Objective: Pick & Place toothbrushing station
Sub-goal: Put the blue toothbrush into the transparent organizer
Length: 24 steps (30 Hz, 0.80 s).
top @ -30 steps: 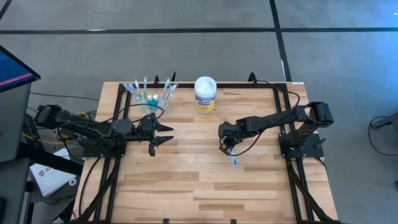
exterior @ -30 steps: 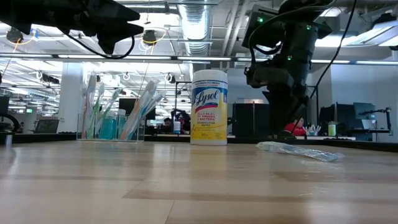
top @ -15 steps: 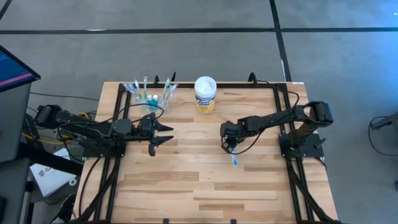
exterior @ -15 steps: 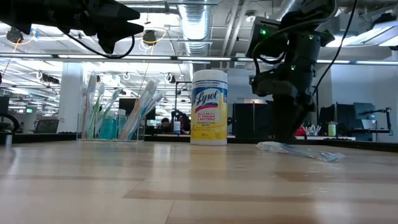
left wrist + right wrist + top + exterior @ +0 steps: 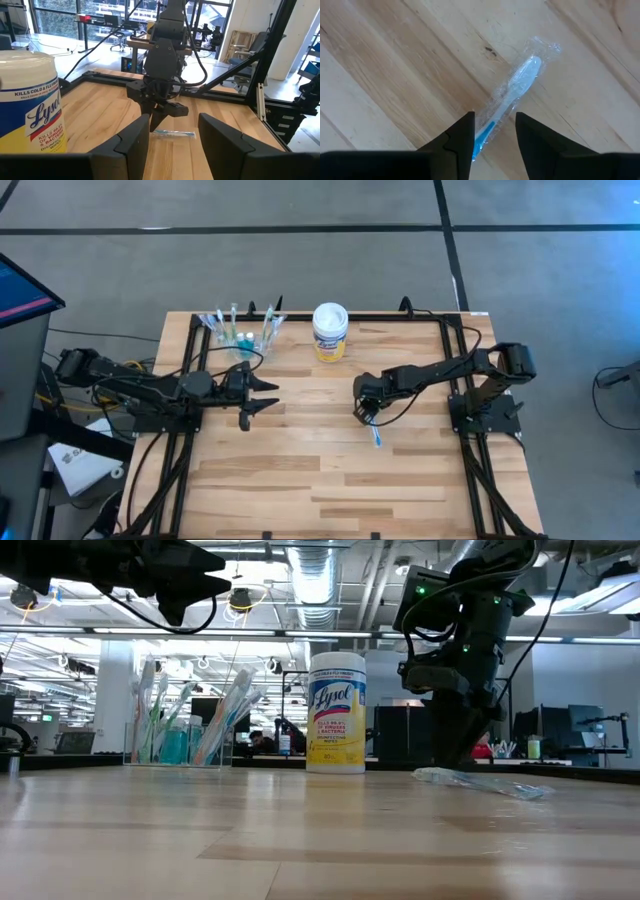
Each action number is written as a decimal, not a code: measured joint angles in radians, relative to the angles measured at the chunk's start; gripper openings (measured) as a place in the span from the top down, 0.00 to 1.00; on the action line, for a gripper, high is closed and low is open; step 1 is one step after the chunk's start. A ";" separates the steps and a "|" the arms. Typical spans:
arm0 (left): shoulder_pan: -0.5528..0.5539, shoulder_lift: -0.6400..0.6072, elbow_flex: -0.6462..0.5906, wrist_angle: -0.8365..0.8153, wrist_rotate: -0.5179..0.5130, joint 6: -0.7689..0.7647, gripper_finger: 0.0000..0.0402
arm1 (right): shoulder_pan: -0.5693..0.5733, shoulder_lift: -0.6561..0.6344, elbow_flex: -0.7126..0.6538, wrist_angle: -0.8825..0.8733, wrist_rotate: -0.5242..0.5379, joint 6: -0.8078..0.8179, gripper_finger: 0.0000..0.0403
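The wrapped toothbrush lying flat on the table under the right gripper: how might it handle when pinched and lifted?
The wrapped toothbrush is slim, so probably light. Its crinkled clear wrapper may slip or shift between the right gripper fingers. It lies flat on the table, so it seems unlikely to roll.

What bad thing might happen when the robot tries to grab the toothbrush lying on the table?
The right gripper is open straight above the wrapped toothbrush, which lies flat on the table.

1. The toothbrush is thin and flat, so the fingertips might bump the wood or miss it.
2. Its clear wrapper looks slippery and loose, so the fingers may pinch only plastic and the brush might slide or drop.
3. The fingers straddle one end, so it could tilt when lifted.
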 joint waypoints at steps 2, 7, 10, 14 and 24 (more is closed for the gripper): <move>0.000 0.000 0.000 0.000 0.000 0.000 0.59 | 0.002 0.000 0.000 0.000 0.000 0.000 0.67; 0.000 0.000 0.000 0.000 0.000 0.000 0.59 | 0.003 0.000 0.000 0.000 -0.001 0.001 0.67; 0.000 0.000 0.000 0.000 0.000 0.000 0.59 | 0.003 0.000 -0.006 0.014 -0.005 0.005 0.67; 0.000 0.000 0.000 -0.001 0.000 -0.006 0.59 | 0.003 -0.001 -0.045 0.057 -0.019 0.042 0.67; 0.000 0.000 0.000 0.000 0.000 -0.007 0.59 | 0.010 -0.001 -0.065 0.084 -0.027 0.055 0.70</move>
